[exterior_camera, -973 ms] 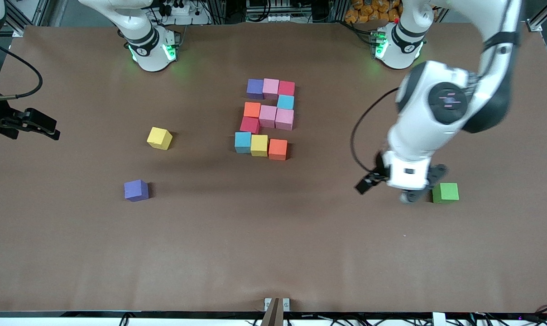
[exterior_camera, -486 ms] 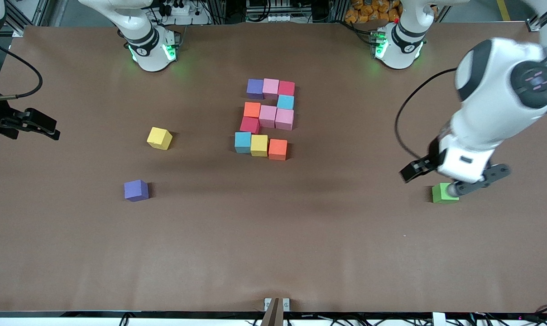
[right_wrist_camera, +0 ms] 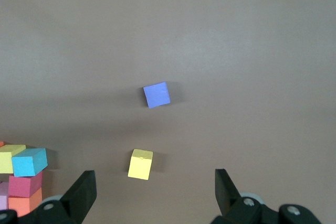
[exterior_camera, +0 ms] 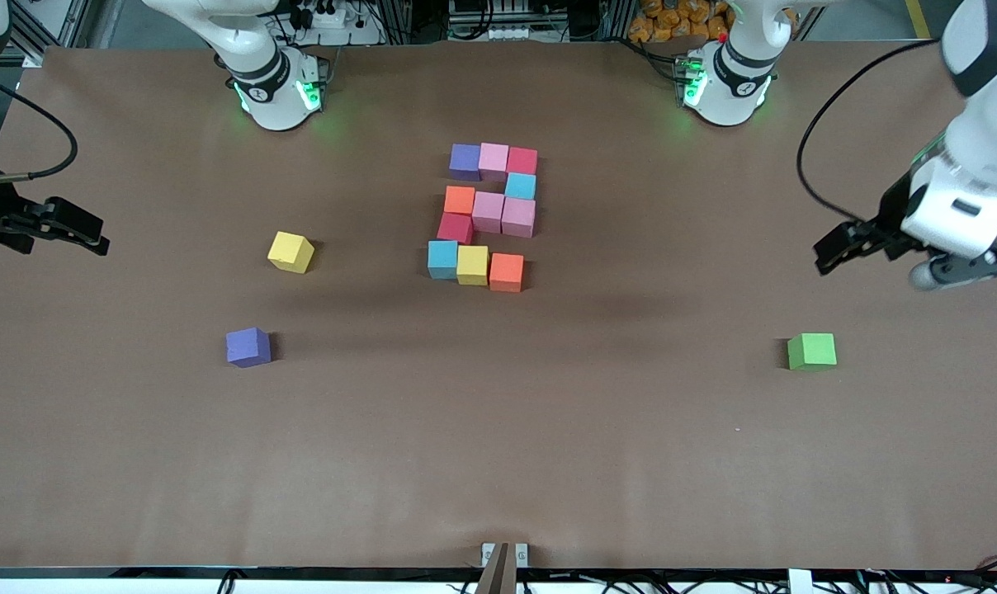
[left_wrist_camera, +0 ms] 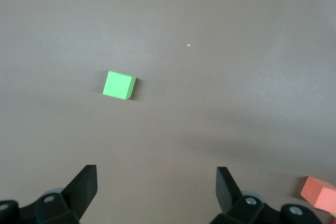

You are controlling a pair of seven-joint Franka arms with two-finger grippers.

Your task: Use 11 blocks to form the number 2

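The left gripper [exterior_camera: 919, 260] hangs released at the front view's right edge, above the bare brown surface [exterior_camera: 548, 429]; the right gripper [right_wrist_camera: 152, 195], equally released, waits at its left edge; the number 2 of touching matte foam cubes [exterior_camera: 487, 216] lies upper centre, long axis running top-to-bottom; a loose green cube [exterior_camera: 811, 351], yellow cube [exterior_camera: 290, 251] and purple cube [exterior_camera: 248, 346] sit well apart.

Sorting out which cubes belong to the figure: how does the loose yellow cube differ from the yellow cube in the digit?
The loose yellow cube stands alone on bare table toward the right arm's end; the yellow cube in the digit touches a blue cube and an orange cube. The loose one sits turned at an angle; the digit's one sits square with its row. Both look alike in colour and size.
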